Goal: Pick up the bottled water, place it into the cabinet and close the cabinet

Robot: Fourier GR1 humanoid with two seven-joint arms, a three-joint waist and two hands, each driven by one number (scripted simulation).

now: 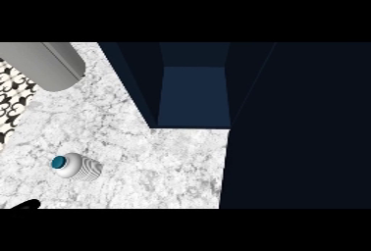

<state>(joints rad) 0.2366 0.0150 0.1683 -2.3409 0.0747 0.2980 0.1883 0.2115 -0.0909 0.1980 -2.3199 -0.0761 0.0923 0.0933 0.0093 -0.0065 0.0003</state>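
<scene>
standing upright on the marble counter point(167, 152), the bottled water point(76, 166) sits left of the open cabinet point(193, 95); only a left hand point(25, 205) tip shows, pose unclear, so approach the ribbed body side-on.

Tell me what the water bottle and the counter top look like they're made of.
Bottled water: probably pale plastic, judging by its ribbed whitish body, with a glossy teal cap, likely plastic as well. Counter top: looks like polished marble or similar stone, white with grey mottled veining, though a laminate imitation can't be ruled out.
</scene>
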